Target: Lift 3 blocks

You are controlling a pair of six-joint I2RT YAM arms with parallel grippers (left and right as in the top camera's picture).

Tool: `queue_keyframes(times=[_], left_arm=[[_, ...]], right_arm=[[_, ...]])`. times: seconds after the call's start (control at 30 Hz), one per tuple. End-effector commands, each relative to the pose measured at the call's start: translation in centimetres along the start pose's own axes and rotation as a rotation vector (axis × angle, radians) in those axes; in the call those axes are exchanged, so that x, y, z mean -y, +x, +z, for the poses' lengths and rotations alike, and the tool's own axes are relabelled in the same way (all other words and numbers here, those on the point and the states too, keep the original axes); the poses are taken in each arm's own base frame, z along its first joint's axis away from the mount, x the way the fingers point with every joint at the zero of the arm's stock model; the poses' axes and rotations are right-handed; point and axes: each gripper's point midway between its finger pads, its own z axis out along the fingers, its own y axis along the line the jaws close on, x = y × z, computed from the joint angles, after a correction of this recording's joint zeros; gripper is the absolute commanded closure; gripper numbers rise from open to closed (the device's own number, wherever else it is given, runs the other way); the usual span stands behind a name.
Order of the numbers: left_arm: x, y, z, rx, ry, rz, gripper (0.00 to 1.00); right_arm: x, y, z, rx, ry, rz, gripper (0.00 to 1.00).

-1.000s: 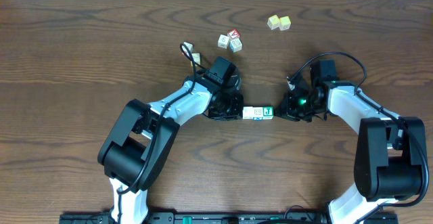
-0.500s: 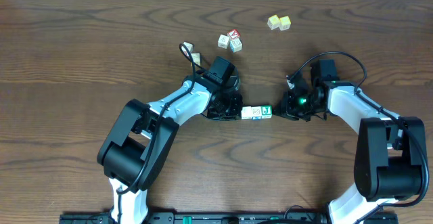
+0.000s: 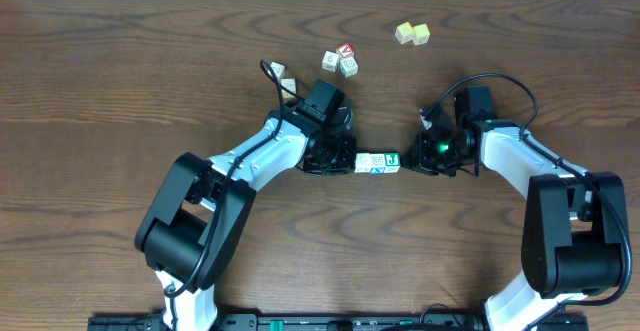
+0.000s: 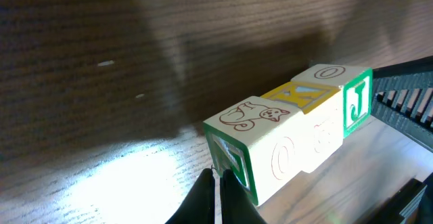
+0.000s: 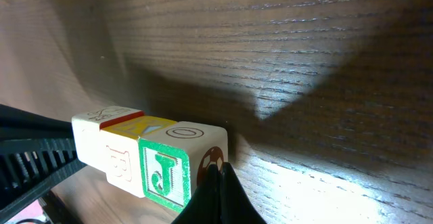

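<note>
Lying end to end: the three blocks (image 3: 378, 162) form one short row near the middle of the table (image 3: 120, 91), directly between the two grippers.
Block order: in the left wrist view the whitish block (image 4: 252, 143), with a line drawing on top, is nearest. The middle block (image 4: 312, 112) shows a yellow and blue top, and the J block (image 4: 356, 102) sits at the far end.
Hard to read: the middle block's top is foreshortened in both wrist views, so its letter is unclear. From overhead its top mark is too small to make out.
On or off the table: a dark shadow lies under the row in both wrist views, so it may be raised a little, but I cannot tell for sure.
Left gripper (image 4: 216, 182): fingers pressed together into one point, with nothing between them. The tip touches the outer end of the whitish block.
Right gripper (image 5: 218, 178): jaws closed the same way, tip against the outer end of the J block.
Cut off: each wrist view shows only the fingertips at its bottom edge. From overhead the gripper bodies cover the contact points.
Further out: the cubes with red marks (image 3: 340, 60) and the yellowish pair (image 3: 411, 33) lie well apart from the row, toward the far edge.
</note>
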Motion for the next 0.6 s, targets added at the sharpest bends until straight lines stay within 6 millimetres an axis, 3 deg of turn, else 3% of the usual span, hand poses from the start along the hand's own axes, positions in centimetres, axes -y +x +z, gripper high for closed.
queue_keyframes(times=[0.0,0.57], left_arm=[[2.5,0.5,-1.0,-0.004,0.08,0.059,0.93],[3.0,0.6,-1.9,0.005,0.085,0.064,0.93]], right_arm=[[-2.9,1.0,0.5,-0.047,-0.11,-0.014,0.99],[-5.7,0.2,-2.0,0.013,-0.171,-0.045,0.99]])
